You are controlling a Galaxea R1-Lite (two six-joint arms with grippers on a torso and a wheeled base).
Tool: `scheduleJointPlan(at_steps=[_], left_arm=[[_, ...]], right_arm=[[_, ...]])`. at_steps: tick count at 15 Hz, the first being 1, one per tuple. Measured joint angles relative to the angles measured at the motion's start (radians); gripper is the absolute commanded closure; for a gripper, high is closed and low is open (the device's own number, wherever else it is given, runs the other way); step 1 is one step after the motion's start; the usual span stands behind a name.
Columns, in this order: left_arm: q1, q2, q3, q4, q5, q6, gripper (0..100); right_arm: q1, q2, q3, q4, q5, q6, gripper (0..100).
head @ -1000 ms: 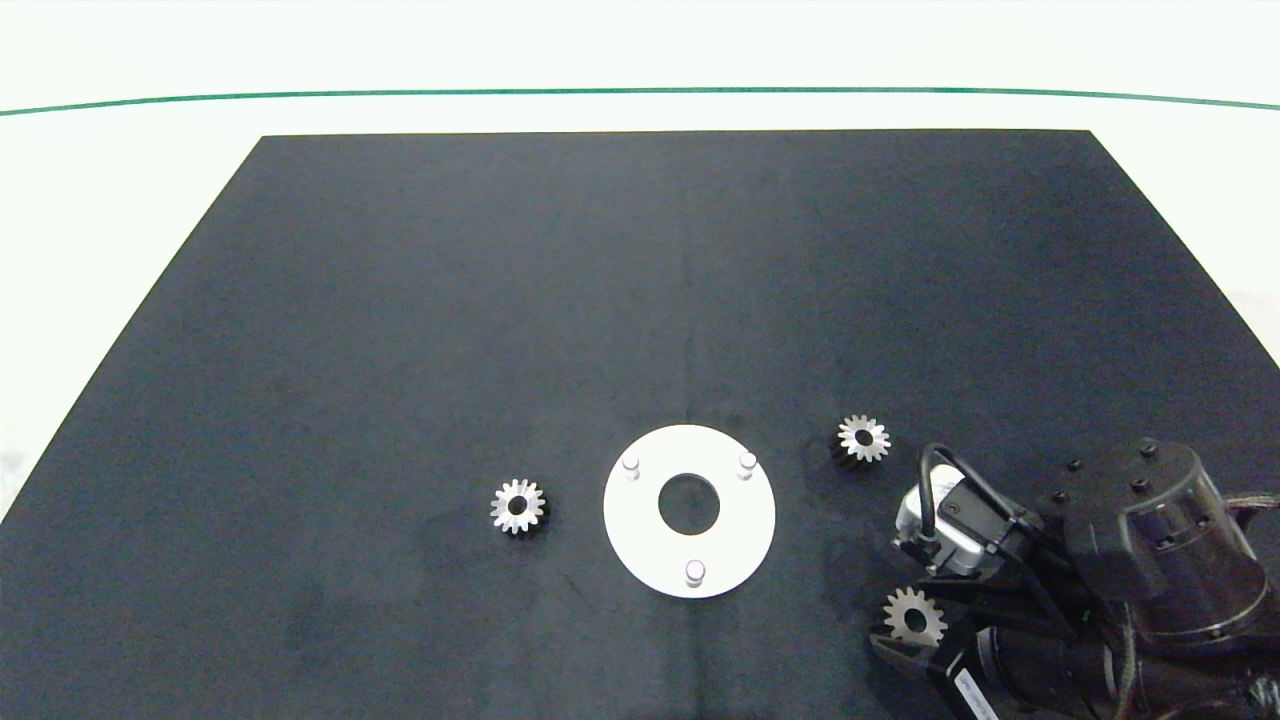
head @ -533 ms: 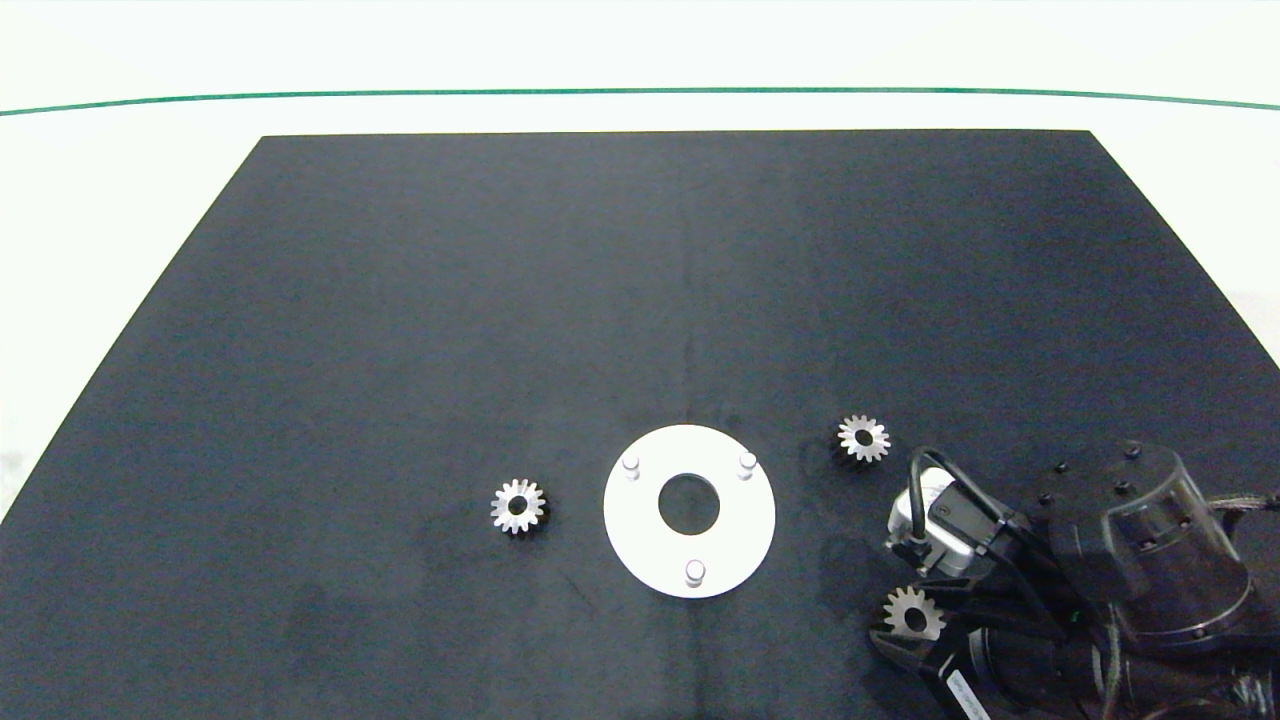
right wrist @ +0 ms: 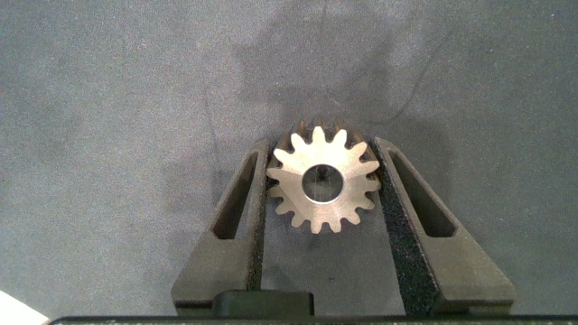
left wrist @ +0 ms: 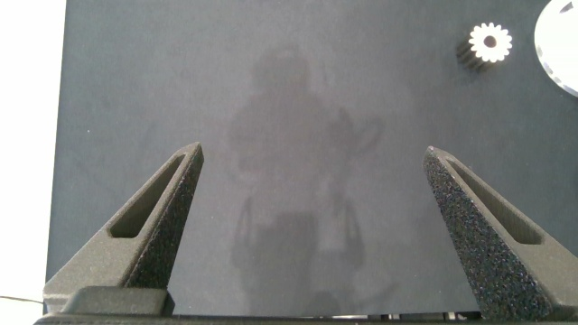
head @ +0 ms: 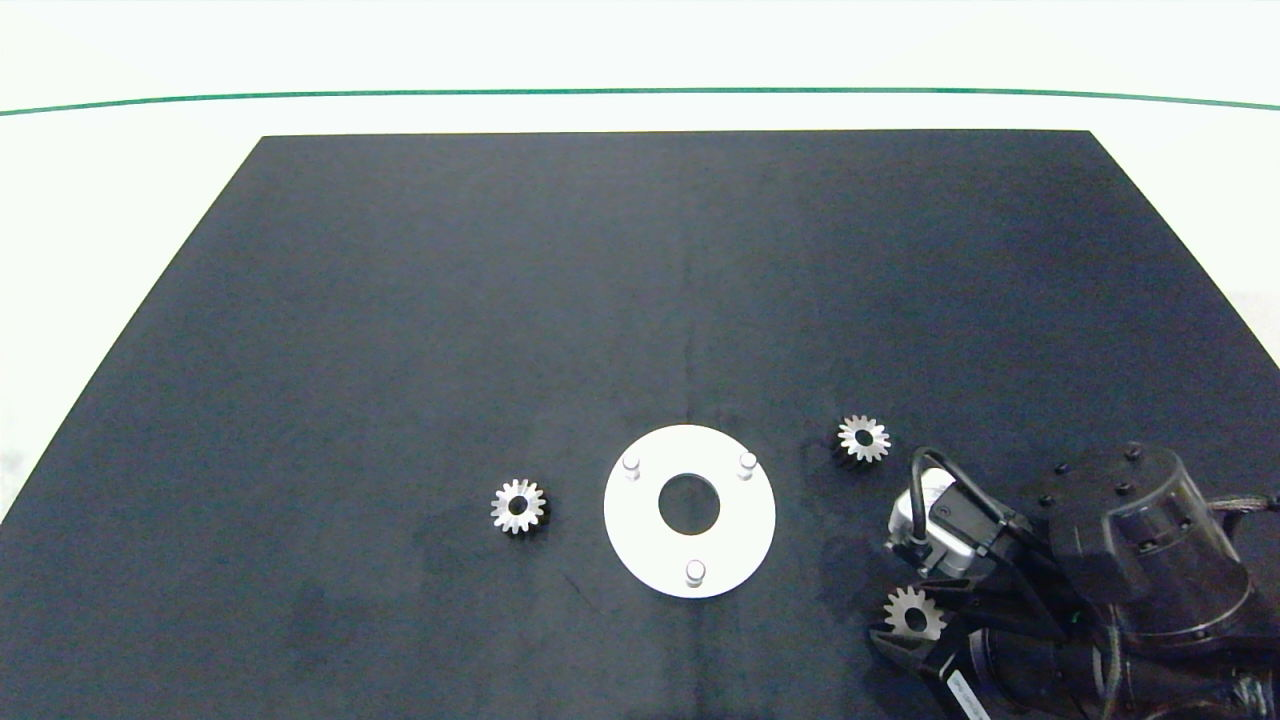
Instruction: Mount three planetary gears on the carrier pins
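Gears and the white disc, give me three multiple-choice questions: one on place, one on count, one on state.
1. Where is the right hand?
A. Over the white disc
B. At the gear nearest the table's front right
C. Beside the left gear

2. How many carrier pins carry a gear?
A. None
B. One
C. Three

3. How are the left hand's fingers?
A. Shut on a gear
B. Spread, holding nothing
C. Clamped on a pin

Key: 1 B, its fingers flank that gear. 2 A, the pins on the white disc stand bare. 3 B, the left hand frames only black mat.
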Motion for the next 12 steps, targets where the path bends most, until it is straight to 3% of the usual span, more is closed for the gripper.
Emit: scheduleJointPlan(at_steps=[5,12], left_arm=[[0.0,0.0,0.001,0.0,0.0,0.0,0],[0.0,-0.004,0.0,0.0,0.0,0.0,0]], right_arm=[[0.0,-0.001,0.001,0.0,0.0,0.0,87],[0.023,-0.039,-0.016,0.009,0.004,-0.005,87]])
